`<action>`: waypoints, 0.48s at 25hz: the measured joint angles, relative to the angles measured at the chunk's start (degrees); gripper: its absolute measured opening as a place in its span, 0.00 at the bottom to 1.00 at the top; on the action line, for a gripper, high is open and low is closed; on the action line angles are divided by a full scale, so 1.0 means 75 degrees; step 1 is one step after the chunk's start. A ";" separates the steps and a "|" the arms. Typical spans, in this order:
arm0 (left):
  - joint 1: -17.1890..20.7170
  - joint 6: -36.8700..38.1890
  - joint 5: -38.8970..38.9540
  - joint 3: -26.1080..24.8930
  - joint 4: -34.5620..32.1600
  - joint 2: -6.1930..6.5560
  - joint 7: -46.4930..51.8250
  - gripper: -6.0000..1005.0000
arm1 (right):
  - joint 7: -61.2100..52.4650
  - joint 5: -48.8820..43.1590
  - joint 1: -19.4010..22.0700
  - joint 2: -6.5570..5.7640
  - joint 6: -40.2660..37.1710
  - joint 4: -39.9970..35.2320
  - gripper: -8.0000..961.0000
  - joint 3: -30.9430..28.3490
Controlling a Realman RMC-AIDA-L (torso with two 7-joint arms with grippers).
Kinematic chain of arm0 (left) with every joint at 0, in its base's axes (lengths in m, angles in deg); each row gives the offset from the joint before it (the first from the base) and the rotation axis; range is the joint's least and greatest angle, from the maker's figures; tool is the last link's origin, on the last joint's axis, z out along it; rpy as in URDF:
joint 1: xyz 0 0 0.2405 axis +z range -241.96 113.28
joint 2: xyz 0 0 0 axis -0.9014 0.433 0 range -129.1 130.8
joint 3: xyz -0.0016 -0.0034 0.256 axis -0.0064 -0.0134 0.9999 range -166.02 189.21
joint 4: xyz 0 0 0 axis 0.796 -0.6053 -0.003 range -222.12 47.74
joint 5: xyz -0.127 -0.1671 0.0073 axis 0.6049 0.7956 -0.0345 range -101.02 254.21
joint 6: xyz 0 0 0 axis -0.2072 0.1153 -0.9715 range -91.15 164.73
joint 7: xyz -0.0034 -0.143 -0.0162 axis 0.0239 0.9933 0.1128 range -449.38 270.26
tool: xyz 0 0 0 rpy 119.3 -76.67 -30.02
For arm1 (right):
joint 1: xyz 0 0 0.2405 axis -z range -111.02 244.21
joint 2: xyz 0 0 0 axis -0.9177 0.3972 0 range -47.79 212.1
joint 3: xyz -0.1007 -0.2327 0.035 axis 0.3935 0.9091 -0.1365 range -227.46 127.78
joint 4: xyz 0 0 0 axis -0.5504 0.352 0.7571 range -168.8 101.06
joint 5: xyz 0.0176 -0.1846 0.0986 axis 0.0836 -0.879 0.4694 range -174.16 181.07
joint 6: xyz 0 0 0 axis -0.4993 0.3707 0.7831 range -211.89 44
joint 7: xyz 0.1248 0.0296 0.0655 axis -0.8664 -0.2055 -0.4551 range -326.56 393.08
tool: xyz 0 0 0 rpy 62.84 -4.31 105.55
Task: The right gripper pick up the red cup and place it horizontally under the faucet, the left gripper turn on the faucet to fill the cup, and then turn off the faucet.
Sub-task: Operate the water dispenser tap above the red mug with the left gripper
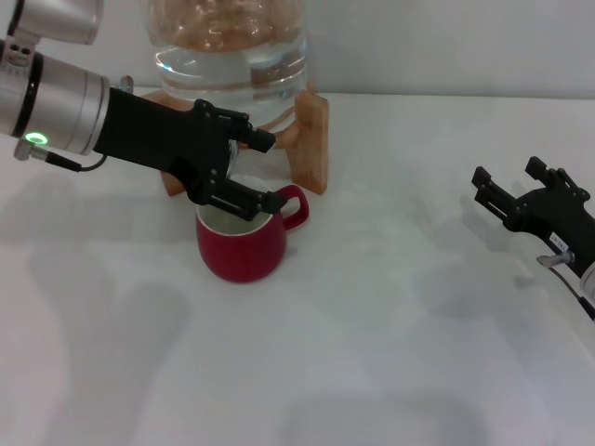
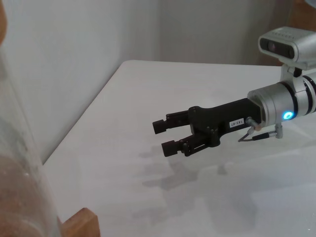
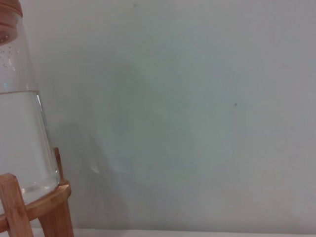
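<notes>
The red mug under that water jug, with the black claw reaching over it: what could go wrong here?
1. The left gripper hangs right over the red cup, its lower fingers at the rim; a wrong move might nudge or tip it.
2. The faucet is hidden behind that gripper, so whether the cup sits squarely below the spout cannot be checked; water could miss.
3. The right gripper is far off, unable to steady the cup.

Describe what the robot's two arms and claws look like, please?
The left gripper is a black pronged claw on a black forearm, with a silver cuff and green light. The right gripper is also black and pronged, with a silver cuff, blue light, thin cable and small white label.
</notes>
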 joint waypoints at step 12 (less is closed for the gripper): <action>-0.0157 -0.0026 -0.0077 0.0001 0.0017 -0.0002 0.0017 0.88 | 0.0000 0.0000 0.0000 0.0000 0.0001 0.0029 0.89 0.0000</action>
